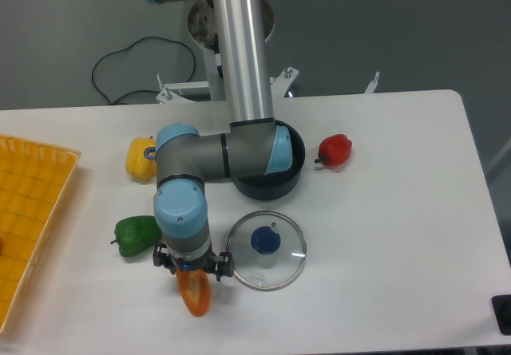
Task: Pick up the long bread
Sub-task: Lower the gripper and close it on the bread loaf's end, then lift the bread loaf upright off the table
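White table (383, 235) carries all items; the UR5e arm (239, 52) descends from the top of the view, bends at an elbow and ends in a wrist pointing straight down near the front edge of the table. An orange mesh tray (28, 219) lies at the left edge, partly out of view. A black bowl (287, 175) sits behind the arm's elbow, largely covered by it; a round glass lid with a blue knob (266, 250) lies flat in front of the bowl, just right of the wrist. The long bread (195, 295) lies on the table directly under the wrist, only its near orange end showing below the tool. The gripper (192, 269) sits over the loaf, its fingers showing on both sides of the wrist housing; the jaws are open astride the loaf, not closed on it. Green pepper (136, 234) rests just left of the wrist; yellow pepper (140, 157) lies behind it, near the arm's joint; red pepper (335, 150) lies right of the bowl, well apart from the loaf.
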Robot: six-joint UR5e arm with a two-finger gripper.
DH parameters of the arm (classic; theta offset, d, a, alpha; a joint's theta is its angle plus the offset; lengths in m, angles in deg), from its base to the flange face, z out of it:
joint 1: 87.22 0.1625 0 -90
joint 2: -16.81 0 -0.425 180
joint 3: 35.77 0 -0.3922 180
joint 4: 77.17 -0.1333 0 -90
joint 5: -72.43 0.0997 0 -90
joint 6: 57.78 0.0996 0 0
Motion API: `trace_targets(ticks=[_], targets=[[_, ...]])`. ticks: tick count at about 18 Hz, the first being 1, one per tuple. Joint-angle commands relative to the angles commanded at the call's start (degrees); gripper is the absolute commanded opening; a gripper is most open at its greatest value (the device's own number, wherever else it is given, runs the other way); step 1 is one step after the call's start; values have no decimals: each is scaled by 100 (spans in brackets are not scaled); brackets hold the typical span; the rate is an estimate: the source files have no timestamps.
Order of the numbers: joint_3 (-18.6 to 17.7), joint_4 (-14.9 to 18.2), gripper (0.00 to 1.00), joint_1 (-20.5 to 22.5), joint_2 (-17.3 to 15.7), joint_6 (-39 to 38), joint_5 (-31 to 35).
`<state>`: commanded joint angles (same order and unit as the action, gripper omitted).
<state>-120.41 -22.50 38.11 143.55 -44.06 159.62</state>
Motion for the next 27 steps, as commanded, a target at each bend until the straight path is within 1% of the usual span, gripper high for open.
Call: trace_targets(ticks=[2,5,7,19,25,26,27], targets=[[35,0,100,0,26,-431,17],[0,-9,100,-17,35,-748,35],[26,-96,100,-88,149,-872,105],[18,-114,100,-141,185,-837,202],[35,-123,97,-141,246,-837,211],[35,-123,96,-141,246,-837,211],[35,-114,92,-141,264,-837,220]])
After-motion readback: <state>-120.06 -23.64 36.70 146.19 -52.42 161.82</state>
